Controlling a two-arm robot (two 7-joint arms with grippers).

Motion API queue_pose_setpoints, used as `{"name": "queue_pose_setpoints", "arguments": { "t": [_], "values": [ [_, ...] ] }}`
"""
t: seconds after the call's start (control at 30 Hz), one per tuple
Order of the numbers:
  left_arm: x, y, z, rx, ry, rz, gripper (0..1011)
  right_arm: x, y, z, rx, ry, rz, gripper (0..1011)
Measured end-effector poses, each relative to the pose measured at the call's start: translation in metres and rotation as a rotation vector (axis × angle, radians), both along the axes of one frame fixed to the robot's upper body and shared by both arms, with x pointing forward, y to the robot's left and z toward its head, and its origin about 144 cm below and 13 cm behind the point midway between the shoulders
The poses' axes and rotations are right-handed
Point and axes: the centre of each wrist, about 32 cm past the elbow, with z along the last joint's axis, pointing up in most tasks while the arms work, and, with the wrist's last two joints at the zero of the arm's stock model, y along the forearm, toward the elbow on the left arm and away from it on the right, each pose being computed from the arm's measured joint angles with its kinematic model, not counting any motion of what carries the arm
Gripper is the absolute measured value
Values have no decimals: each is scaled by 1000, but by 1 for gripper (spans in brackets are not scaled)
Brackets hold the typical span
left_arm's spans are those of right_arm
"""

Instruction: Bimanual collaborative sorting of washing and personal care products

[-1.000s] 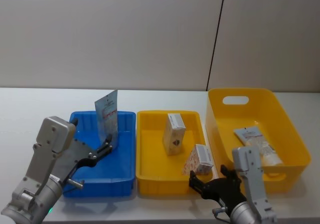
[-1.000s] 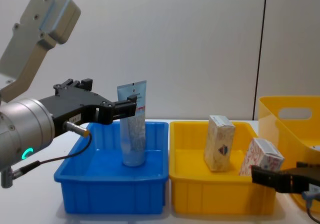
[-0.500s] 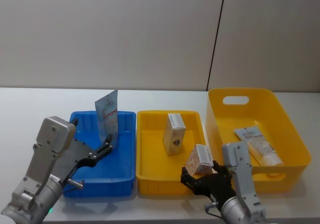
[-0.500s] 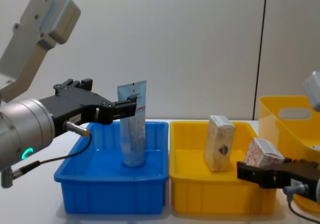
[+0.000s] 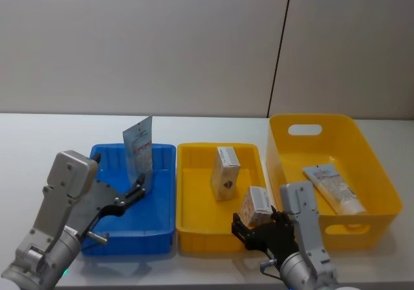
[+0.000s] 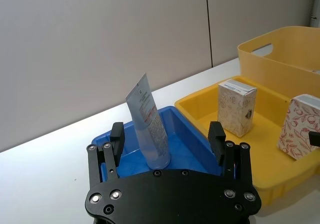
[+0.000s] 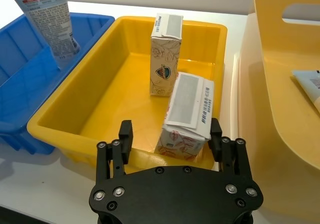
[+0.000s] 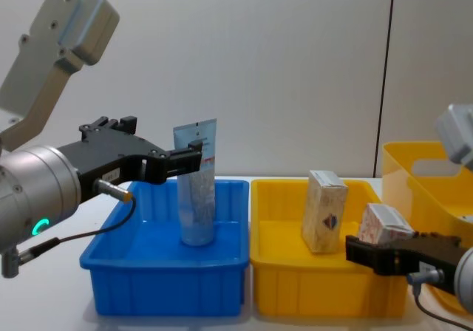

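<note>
From the head camera, the left gripper (image 5: 139,189) is open wide by the pale-blue squeeze tube (image 5: 138,151) standing in the blue plastic tray (image 5: 158,228). From the right wrist camera, the right gripper (image 7: 170,134) is open around the white red-patterned carton (image 7: 187,115) in the small yellow plastic tray (image 7: 65,114), clear of the cream carton (image 7: 165,54).

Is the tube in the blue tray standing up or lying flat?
Standing. The tube rests on its cap end in the blue tray, flat end up, leaning a little.
</note>
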Motion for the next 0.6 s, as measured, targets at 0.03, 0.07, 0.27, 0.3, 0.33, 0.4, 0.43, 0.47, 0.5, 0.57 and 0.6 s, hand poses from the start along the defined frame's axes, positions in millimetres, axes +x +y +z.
{"name": "queue_pose_setpoints", "arguments": {
  "t": [0.03,0.07,0.27,0.3,0.33,0.4,0.43,0.47,0.5,0.57,0.6],
  "values": [
    [0,0,0,0,0,0,1001,0,0,0,0,-1,0,905],
    [0,0,0,0,0,0,1002,0,1,0,-1,-1,0,870],
    [0,0,0,0,0,0,1001,1,2,0,-3,-2,-1,679],
    [0,0,0,0,0,0,1001,1,2,0,-3,-2,-1,664],
    [0,0,0,0,0,0,1001,1,2,-1,-3,-2,-1,611],
    [0,0,0,0,0,0,1001,1,2,-1,-4,-2,-1,558],
    [0,0,0,0,0,0,1001,1,2,-1,-4,-2,-1,524],
    [0,0,0,0,0,0,1001,1,2,-1,-4,-2,-1,499],
    [0,0,0,0,0,0,1001,1,2,-1,-4,-2,-1,466],
    [0,0,0,0,0,0,1001,1,3,-1,-4,-3,-1,402],
    [0,0,0,0,0,0,1001,1,3,-1,-4,-3,-1,363]
  ]
}}
